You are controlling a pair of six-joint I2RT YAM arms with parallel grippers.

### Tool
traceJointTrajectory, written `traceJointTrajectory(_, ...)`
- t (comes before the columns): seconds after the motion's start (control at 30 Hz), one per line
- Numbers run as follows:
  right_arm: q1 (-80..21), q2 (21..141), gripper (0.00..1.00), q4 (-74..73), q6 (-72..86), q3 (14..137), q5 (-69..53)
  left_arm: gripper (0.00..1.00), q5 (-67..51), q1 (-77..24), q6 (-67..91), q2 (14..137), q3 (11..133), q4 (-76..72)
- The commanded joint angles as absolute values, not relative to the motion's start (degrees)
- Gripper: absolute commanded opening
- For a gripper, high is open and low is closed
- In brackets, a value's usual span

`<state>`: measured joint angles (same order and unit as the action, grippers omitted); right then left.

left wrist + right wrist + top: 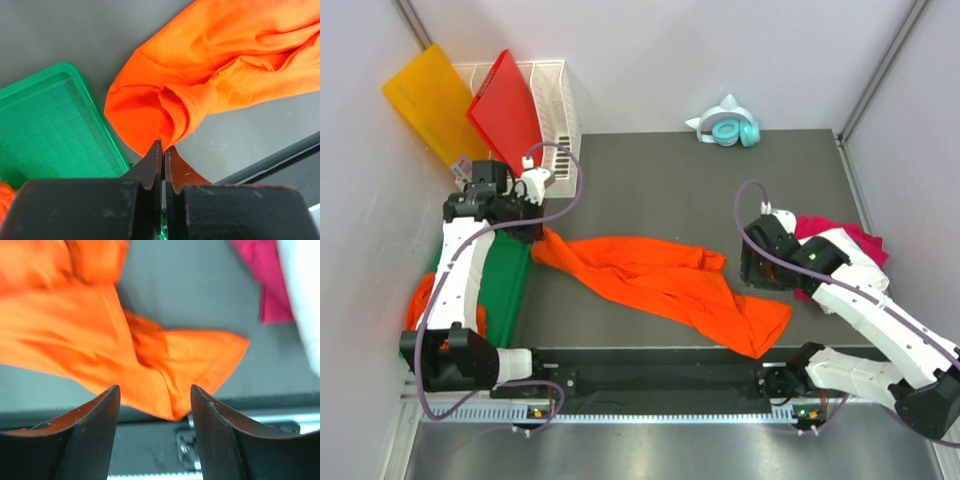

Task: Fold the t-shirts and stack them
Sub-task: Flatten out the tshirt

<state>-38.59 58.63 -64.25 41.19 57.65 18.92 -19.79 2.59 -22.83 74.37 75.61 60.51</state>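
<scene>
At left gripper [163, 161], fingers pressed together, pinching a corner of the crumpled bright orange cloth t-shirt [225, 65] beside a green gridded plastic tray [55, 130]. Right gripper [155, 390] fingers spread above shirt's other end, probably not touching (blurry). Shirt sprawls across dark grey tabletop [660, 180].

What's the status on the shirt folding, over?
Left gripper shut on bright orange cloth t-shirt edge. Right gripper open over its other end, empty. Shirt crumpled, unfolded. Magenta-pink cloth shirt off to the side, nothing blocking.
</scene>
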Motion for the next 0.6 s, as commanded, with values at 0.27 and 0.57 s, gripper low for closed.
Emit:
traceJointTrajectory(0.27, -43.5, 72.4, 0.32, -41.4, 41.6, 52.2, 16.4, 0.0, -20.7, 2.0, -20.5, 75.5, 75.1, 56.4)
traceJointTrajectory(0.57, -45.0, 78.0, 0.47, -34.0, 40.4, 59.1, 18.8, 0.0, -20.0, 1.8, -19.2, 75.0, 74.4, 55.1)
